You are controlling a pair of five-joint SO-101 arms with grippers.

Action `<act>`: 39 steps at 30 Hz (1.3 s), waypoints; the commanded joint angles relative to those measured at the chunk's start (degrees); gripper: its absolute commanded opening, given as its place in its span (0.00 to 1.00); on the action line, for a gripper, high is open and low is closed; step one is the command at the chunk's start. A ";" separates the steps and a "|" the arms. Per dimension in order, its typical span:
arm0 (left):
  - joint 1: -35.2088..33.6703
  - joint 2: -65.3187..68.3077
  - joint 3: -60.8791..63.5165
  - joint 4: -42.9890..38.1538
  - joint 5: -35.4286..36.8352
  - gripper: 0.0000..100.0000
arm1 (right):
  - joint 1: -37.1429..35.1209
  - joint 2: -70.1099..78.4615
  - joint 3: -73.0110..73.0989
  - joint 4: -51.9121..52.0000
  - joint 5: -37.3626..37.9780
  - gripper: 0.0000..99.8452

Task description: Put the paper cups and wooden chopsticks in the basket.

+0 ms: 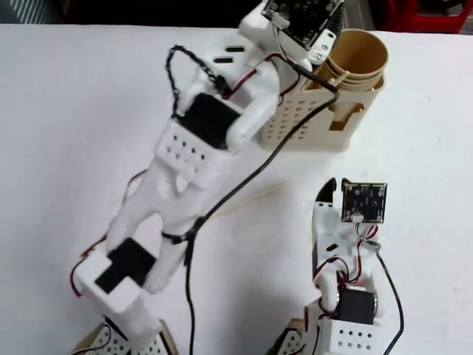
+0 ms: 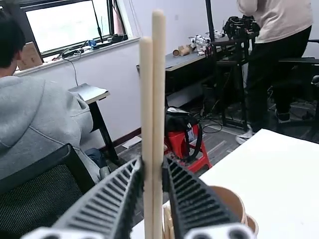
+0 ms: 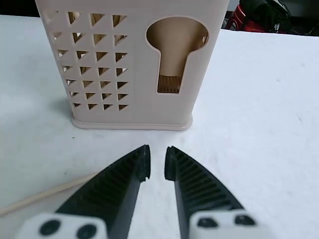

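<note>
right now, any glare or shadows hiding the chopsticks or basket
high view: even light, loose chopstick pale against the white table; left wrist view: bright window behind, held chopsticks clear; right wrist view: soft shadow beside the basket, nothing hidden

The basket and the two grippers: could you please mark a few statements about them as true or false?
1. The left gripper is shut on two chopsticks. True.
2. Paper cups sit in the basket. True.
3. The right gripper holds a chopstick. False: its jaws are slightly apart and empty.
4. All chopsticks are off the table. False: a loose chopstick lies on the table near the basket.
</note>
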 commanded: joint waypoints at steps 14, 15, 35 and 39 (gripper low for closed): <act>-2.59 4.88 -2.46 2.29 7.91 0.11 | 0.04 -0.48 -0.18 -1.27 0.62 0.07; -3.03 4.88 -3.43 4.13 7.91 0.11 | 0.04 -0.48 -0.18 -1.27 0.62 0.07; -3.03 5.05 -25.85 54.68 -7.30 0.11 | 0.13 -0.48 -0.18 -1.27 0.62 0.07; -2.95 5.05 -26.11 61.19 -8.44 0.11 | 0.13 -0.48 -0.18 -1.27 0.62 0.07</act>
